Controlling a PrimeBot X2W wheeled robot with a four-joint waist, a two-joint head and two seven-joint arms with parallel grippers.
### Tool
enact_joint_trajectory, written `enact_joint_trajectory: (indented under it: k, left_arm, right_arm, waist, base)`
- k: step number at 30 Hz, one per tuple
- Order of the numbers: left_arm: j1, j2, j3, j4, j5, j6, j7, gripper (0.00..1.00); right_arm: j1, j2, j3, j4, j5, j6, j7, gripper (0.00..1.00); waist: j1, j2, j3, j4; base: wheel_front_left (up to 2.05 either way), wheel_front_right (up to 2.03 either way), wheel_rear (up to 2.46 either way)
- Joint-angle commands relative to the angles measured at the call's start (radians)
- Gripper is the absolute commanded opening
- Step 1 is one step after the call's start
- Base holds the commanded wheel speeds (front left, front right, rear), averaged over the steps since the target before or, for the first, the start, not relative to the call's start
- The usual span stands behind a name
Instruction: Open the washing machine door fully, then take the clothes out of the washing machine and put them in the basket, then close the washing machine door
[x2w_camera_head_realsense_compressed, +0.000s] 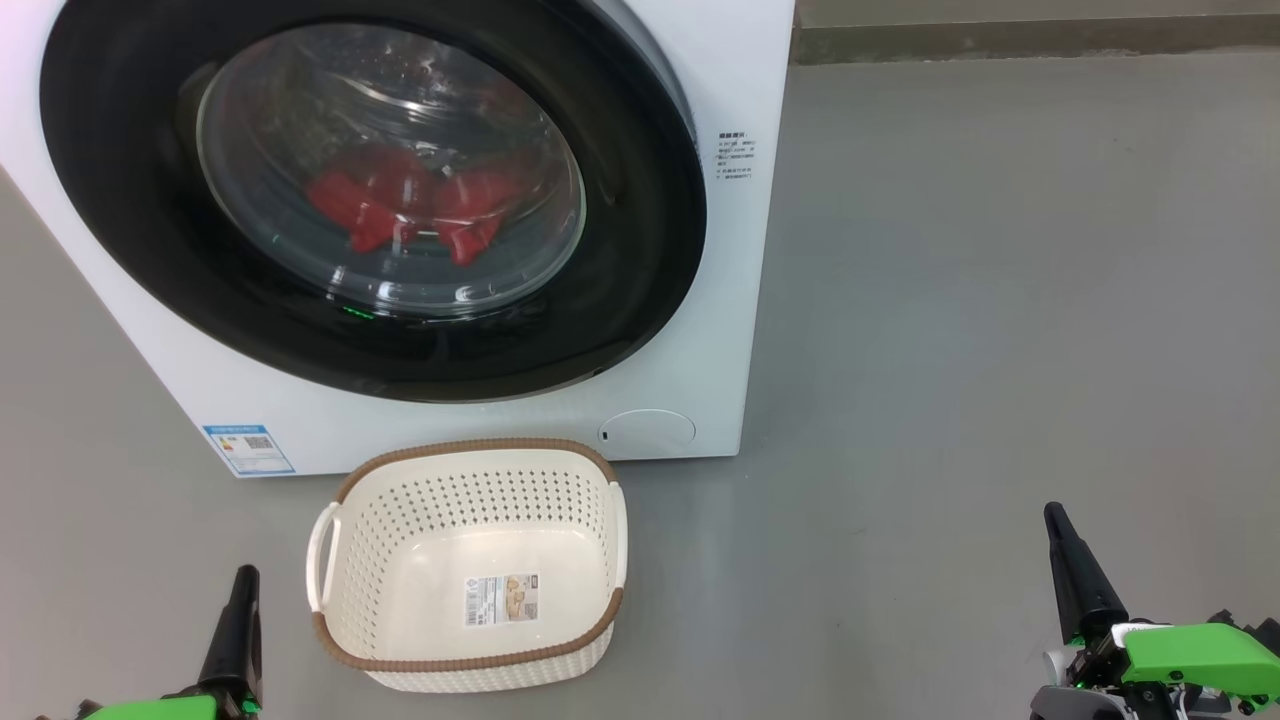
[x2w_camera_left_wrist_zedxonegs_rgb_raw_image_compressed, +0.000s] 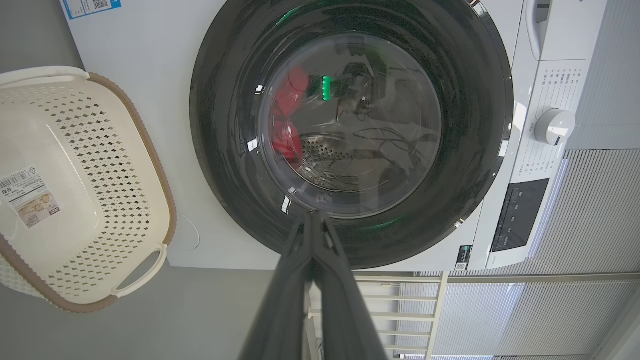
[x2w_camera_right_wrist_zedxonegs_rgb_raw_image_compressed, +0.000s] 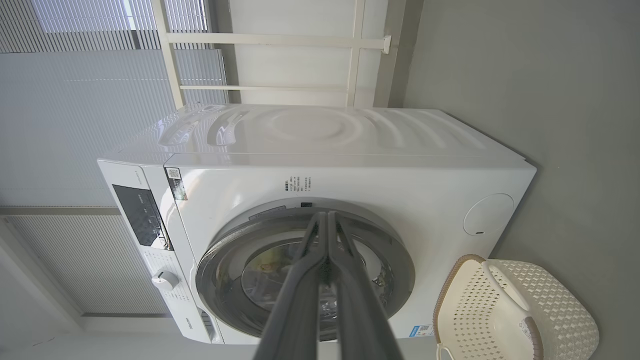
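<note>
I am looking at the door (x2w_camera_head_realsense_compressed: 130, 230), which is sitting slightly ajar on the washer (x2w_camera_head_realsense_compressed: 720, 330). The clothes (x2w_camera_head_realsense_compressed: 420, 210) are lying inside, low in the drum behind the glass. The basket (x2w_camera_head_realsense_compressed: 470, 446) is waiting on the floor just in front of the washer, below the door.

Both grippers are hanging low and well apart from everything. The left gripper (x2w_camera_head_realsense_compressed: 245, 575) and the right gripper (x2w_camera_head_realsense_compressed: 1056, 520) are each pressing their fingers together on nothing.

I am judging the door to be stiff, glossy and slippery, with glass I would rather not knock. I am planning to hook its outer rim rather than the bulging window. The clothes are looking soft and light, so I am expecting to pinch a raised fold and let the rest trail.

The left wrist view is giving me the door head-on, plus the knob (x2w_camera_left_wrist_zedxonegs_rgb_raw_image_compressed: 557, 126) and the dark panel (x2w_camera_left_wrist_zedxonegs_rgb_raw_image_compressed: 517, 215), which the head view is cutting off. The right wrist view is showing the washer's right side and the rim edge-on. I am not making out a handle or the hinge side in any view.
</note>
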Motion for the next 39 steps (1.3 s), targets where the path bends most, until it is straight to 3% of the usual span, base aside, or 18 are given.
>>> enact_joint_trajectory:
  k: [1,12,13,14,15,16,17,18,24,28,39]
  left_arm:
    - [-0.039,0.016,0.032,-0.026,0.003,-0.003,0.003,0.0]
    - [-0.039,0.016,0.032,-0.026,0.003,-0.003,0.003,0.0]
    - [0.0,0.0,0.0,0.0,0.0,0.0,0.0,1.0]
    - [0.001,-0.001,-0.001,0.005,0.0,0.0,0.0,1.0]
    - [0.006,-0.005,-0.002,0.016,0.0,0.0,-0.001,0.0]
    - [0.015,-0.01,-0.004,0.027,0.0,0.0,-0.001,1.0]
    - [0.025,-0.014,-0.005,0.038,0.0,0.0,-0.001,0.0]
    - [0.028,-0.016,-0.006,0.041,0.002,0.0,-0.003,1.0]
    - [0.03,-0.01,-0.015,0.03,0.027,0.0,-0.021,1.0]
    - [0.033,-0.008,-0.019,0.02,0.054,0.0,-0.032,1.0]
    - [0.038,-0.004,-0.016,0.002,0.198,0.0,-0.065,1.0]
  right_arm:
    - [-0.02,-0.003,0.023,-0.03,0.004,0.002,0.007,0.0]
    - [-0.02,-0.003,0.023,-0.03,0.004,0.002,0.007,0.0]
    - [0.0,0.0,0.0,0.0,0.0,0.0,0.0,1.0]
    - [0.001,0.0,0.0,0.006,0.0,0.0,-0.001,1.0]
    - [0.006,0.002,0.0,0.017,0.0,0.0,-0.002,0.0]
    - [0.012,0.004,0.0,0.032,0.0,0.0,-0.002,1.0]
    - [0.019,0.006,0.0,0.044,0.0,0.0,-0.002,0.0]
    - [0.022,0.008,0.001,0.047,-0.001,0.0,-0.003,1.0]
    - [0.022,0.003,0.012,0.043,-0.021,0.0,-0.021,1.0]
    - [0.022,-0.003,0.02,0.04,-0.046,0.0,-0.033,1.0]
    - [0.017,-0.025,0.059,0.04,-0.16,0.0,-0.065,1.0]
  waist:
    - [0.0,0.0,0.0,0.0]
    - [0.0,0.0,0.0,0.0]
    - [0.0,0.0,0.0,0.0]
    - [0.0,0.0,0.0,0.0]
    - [0.0,0.0,0.0,0.0]
    - [0.0,0.0,0.0,0.0]
    - [0.0,0.0,0.0,0.0]
    - [0.0,0.0,0.001,0.0]
    - [0.0022,0.0,-0.001,0.002]
    - [0.0002,0.0,0.001,0.004]
    - [0.0,0.0,0.001,0.008]
  base:
    - [0.0,0.0,0.0]
    - [0.0,0.0,0.0]
    - [0.0,0.0,0.0]
    - [0.0,0.0,0.0]
    - [0.0,0.0,0.0]
    - [0.0,0.0,0.0]
    - [0.0,0.0,0.0]
    - [0.0,0.0,0.0]
    - [0.0,0.0,0.0]
    - [0.0,0.0,0.0]
    - [0.0,0.0,0.0]
